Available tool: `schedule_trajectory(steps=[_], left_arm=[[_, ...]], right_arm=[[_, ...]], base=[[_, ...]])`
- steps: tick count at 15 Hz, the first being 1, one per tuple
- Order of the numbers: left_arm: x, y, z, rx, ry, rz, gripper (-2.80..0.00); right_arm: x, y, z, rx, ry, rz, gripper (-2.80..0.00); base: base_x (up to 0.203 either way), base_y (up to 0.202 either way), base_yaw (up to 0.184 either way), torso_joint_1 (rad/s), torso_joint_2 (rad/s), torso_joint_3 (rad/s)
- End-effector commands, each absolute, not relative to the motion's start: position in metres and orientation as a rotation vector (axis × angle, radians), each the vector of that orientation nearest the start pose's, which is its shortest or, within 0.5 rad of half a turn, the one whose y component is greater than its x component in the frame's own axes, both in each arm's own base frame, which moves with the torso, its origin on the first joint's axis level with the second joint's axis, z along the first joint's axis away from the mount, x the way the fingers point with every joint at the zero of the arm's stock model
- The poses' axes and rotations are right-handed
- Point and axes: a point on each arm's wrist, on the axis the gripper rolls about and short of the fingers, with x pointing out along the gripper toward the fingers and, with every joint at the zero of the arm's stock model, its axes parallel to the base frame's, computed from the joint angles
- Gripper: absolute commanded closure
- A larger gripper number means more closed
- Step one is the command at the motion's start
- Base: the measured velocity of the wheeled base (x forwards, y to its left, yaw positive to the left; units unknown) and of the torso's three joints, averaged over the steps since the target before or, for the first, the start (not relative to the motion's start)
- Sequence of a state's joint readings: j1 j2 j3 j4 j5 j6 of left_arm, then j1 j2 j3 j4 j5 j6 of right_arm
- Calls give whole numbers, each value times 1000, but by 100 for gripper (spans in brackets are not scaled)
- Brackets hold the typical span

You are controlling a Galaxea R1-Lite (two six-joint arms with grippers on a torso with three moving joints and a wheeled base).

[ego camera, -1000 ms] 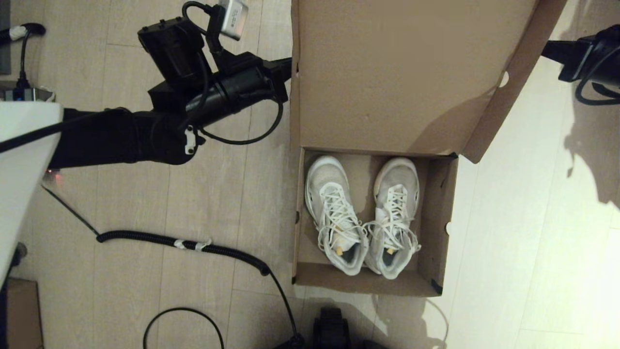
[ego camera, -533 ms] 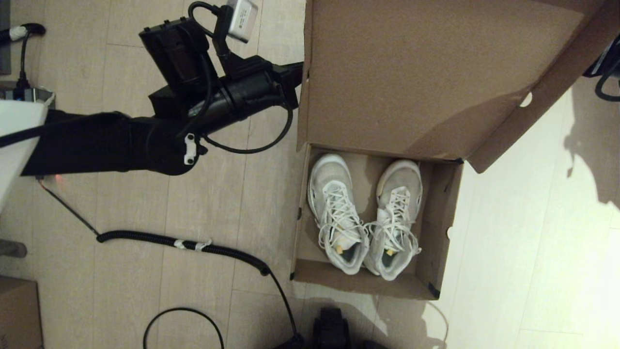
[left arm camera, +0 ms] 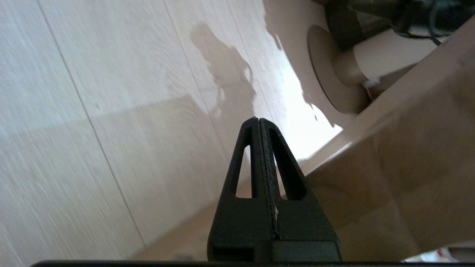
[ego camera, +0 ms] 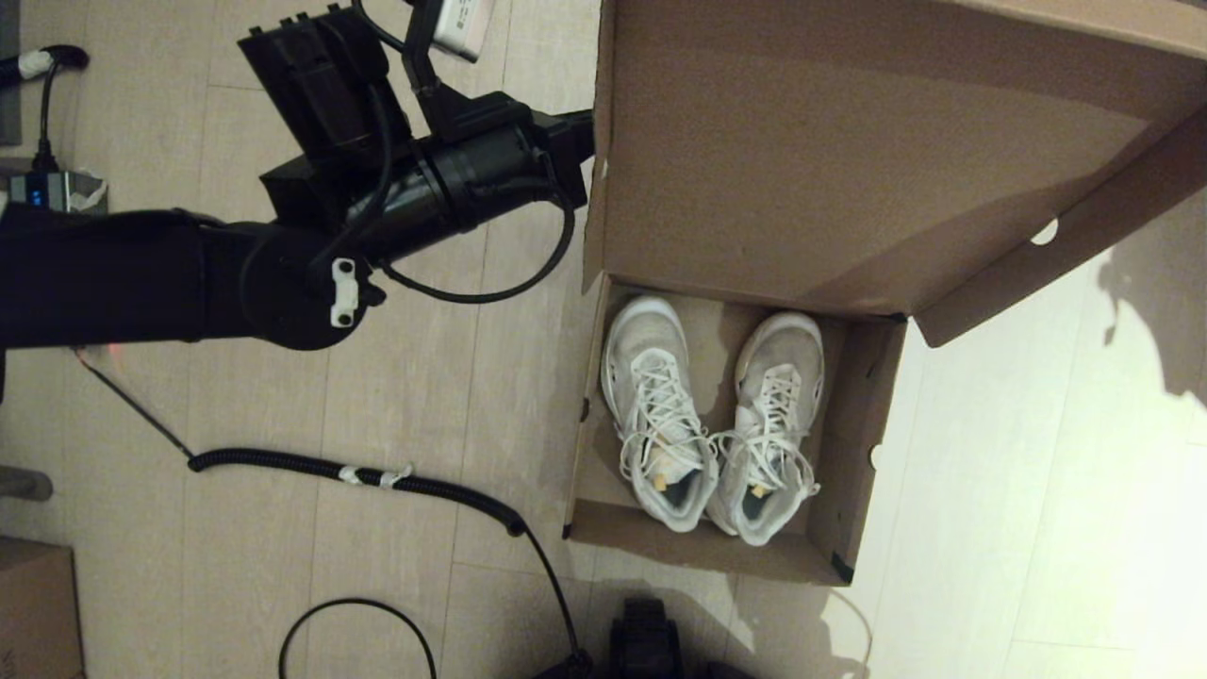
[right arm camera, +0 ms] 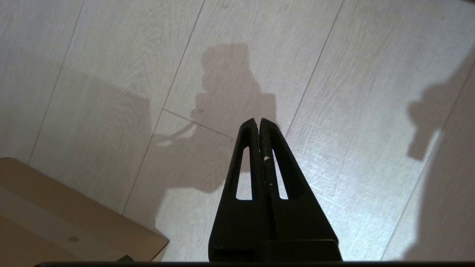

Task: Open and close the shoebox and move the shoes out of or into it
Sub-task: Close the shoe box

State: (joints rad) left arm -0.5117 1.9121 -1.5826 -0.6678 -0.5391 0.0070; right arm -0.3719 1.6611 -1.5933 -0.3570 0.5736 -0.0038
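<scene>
The shoebox (ego camera: pixel 853 443) stands on the floor with its flap lid (ego camera: pixel 801 141) raised and leaning back away from the box. The two white mesh shoes (ego camera: pixel 655 405) (ego camera: pixel 773 415) lie side by side inside, laces up. My left arm (ego camera: pixel 453 179) reaches to the lid's left edge, and its fingertips are hidden behind the cardboard in the head view. In the left wrist view the left gripper (left arm camera: pixel 257 120) is shut and empty, with the lid's brown outer face (left arm camera: pixel 408 167) close beside it. My right gripper (right arm camera: pixel 258 120) is shut over bare floor and out of the head view.
A coiled black cable (ego camera: pixel 377 476) runs across the floor left of the box. A darker brown carton (ego camera: pixel 33 604) sits at the lower left corner. A brown cardboard corner (right arm camera: pixel 55 215) shows in the right wrist view. A round-footed white post (left arm camera: pixel 334 70) stands behind the lid.
The lid has swung further up toward upright. My left arm has shifted up against its edge. My right arm has gone out of the head view.
</scene>
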Motion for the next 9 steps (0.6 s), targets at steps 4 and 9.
schedule_trajectory(steps=[4,9], left_arm=[[287,-186,328,4,-306,-1076,0],[223,-167,297,-14,-165,-1144,0]], right_arm=[[289,-100,393,-140,-264,200,0],[287,-99,401,-135,-253,202,0]], base=[[0,0,0,0,0,0],[0,0,0,0,0,0]])
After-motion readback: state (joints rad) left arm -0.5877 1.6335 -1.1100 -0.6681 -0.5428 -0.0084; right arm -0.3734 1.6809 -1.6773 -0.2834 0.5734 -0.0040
